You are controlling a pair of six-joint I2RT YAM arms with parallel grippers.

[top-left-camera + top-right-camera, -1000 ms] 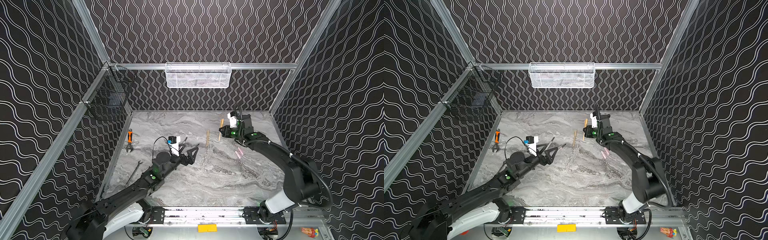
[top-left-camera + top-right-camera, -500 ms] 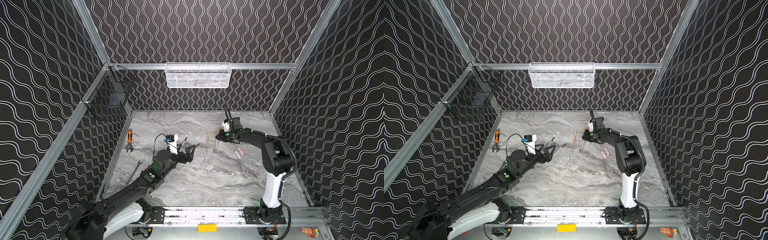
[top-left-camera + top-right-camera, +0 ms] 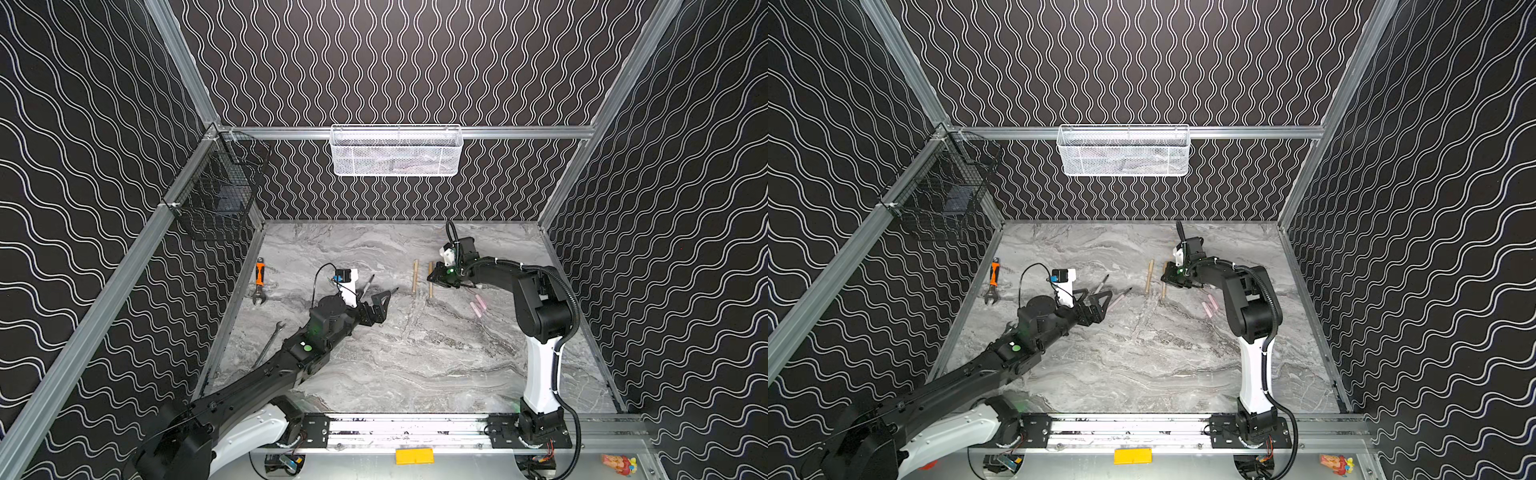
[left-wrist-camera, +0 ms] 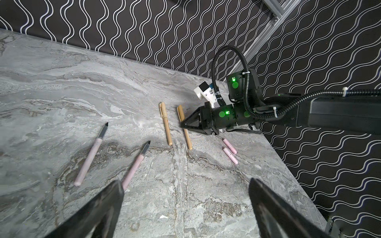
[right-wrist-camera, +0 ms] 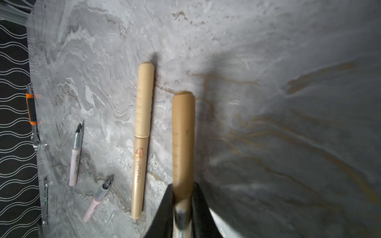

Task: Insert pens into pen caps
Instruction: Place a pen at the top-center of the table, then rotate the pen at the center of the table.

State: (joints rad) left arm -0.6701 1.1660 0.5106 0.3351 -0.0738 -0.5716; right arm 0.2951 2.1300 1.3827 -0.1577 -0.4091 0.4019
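Lying flat on the table, the tan pen sits between the fingers of the right gripper, which are closed narrowly on its barrel. Blur hides how far its cap is seated. The other tan pen, capped, lies just beside it and roughly parallel. Two pink caps rest together near the right gripper. Two uncapped pink pens lie toward the left gripper, whose jaws are spread wide and hold nothing. A wrench lies by the left wall.
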